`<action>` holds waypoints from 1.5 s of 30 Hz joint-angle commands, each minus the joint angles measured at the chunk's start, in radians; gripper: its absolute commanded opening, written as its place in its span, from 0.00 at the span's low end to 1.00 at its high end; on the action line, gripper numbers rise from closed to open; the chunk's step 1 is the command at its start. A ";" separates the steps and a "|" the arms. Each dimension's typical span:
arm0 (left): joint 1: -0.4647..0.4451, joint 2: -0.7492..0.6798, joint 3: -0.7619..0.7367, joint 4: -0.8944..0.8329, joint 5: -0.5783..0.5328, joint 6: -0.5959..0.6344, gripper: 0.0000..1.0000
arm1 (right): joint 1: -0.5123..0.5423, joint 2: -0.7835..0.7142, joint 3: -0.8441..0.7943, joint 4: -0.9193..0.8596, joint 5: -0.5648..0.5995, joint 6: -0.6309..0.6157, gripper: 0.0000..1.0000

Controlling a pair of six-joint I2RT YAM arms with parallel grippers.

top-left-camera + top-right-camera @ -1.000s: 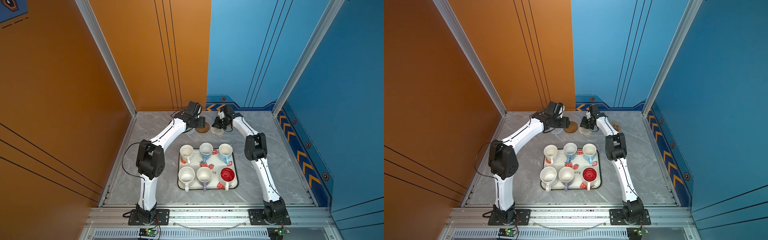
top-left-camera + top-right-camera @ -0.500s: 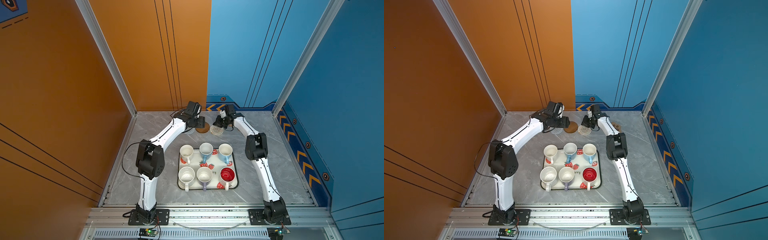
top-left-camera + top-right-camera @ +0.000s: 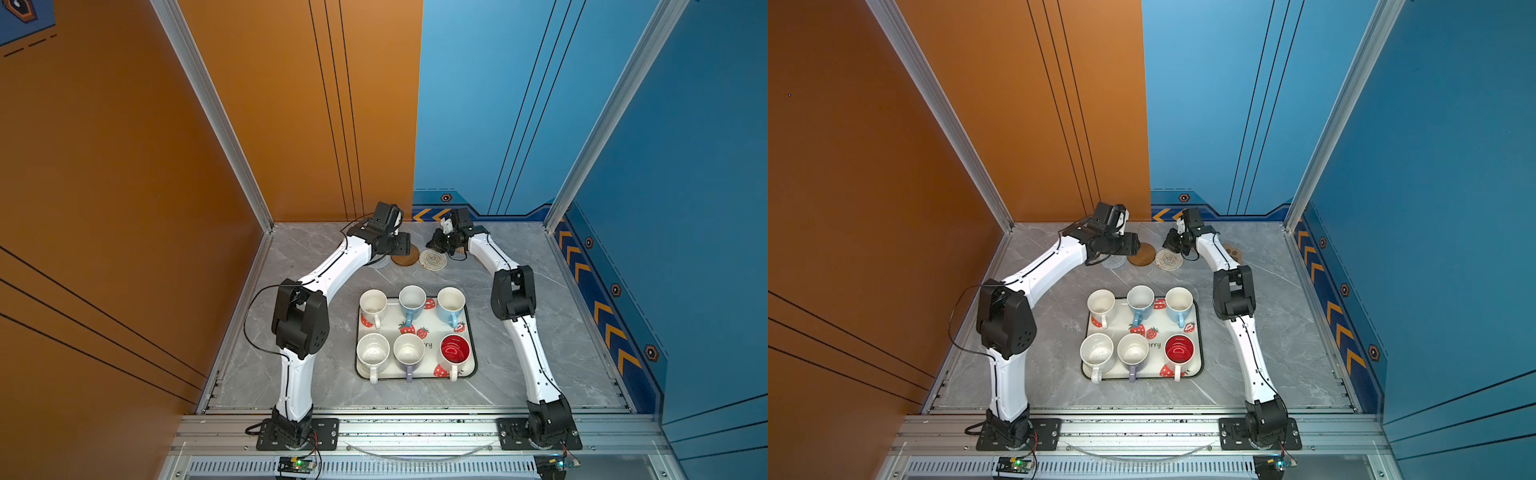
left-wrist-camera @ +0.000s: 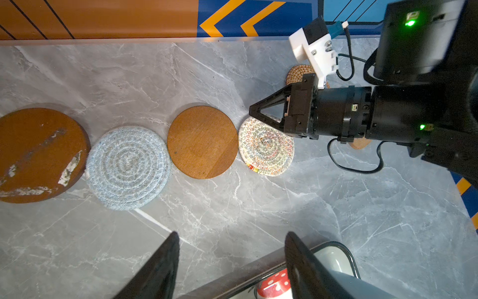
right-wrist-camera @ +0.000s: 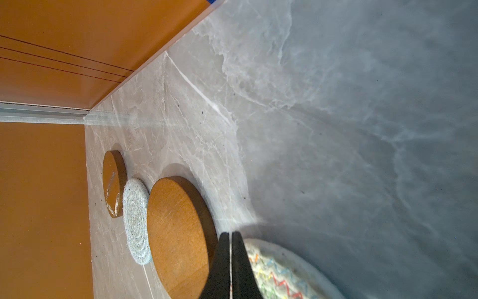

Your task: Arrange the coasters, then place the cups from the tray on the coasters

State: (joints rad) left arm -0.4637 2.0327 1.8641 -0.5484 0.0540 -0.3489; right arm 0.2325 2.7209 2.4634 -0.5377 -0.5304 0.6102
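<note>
Right gripper: jaws pressed together with nothing seen between them. The tips are low at the 12 o'clock rim of the cream woven coaster in both top views. Whether they touch it I cannot tell.
Cream woven coaster: lies flat on the marble table, just beside the smooth brown disc at its 9 o'clock.
Row: running on toward 9 o'clock come the grey woven spiral and then a scuffed brown disc. That makes four coasters in one line, at 12 o'clock from the tray.
Left gripper: fingers spread and empty, hovering above bare table between the row and the tray.
Strays: the paw-print coaster sits at 3 o'clock of the cream one, past the right forearm. The rattan round is half hidden behind the right wrist's camera mount.
Cups: all six stand on the tray, the red-lined mug at its 4 o'clock corner.
Step in hand: probably settling the fourth coaster into line, so arranging is about two thirds done and no cup has been placed.
Next move: likely back the right gripper off, open it, and pinch a stray by its thin rim. Then set it at 3 o'clock of the cream coaster without disturbing the row.
</note>
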 commanded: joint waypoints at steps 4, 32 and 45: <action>-0.002 -0.059 -0.033 0.027 0.011 -0.015 0.65 | -0.010 -0.195 -0.122 -0.005 0.020 -0.068 0.00; 0.011 -0.169 -0.183 0.165 0.038 -0.035 0.65 | 0.019 -0.143 -0.250 -0.158 0.090 -0.152 0.00; 0.016 -0.176 -0.191 0.169 0.035 -0.035 0.65 | 0.003 -0.069 -0.180 -0.157 0.107 -0.126 0.00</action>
State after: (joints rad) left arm -0.4568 1.8961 1.6867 -0.3920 0.0803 -0.3687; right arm 0.2485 2.5896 2.2700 -0.6624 -0.4702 0.4713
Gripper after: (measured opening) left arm 0.653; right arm 0.047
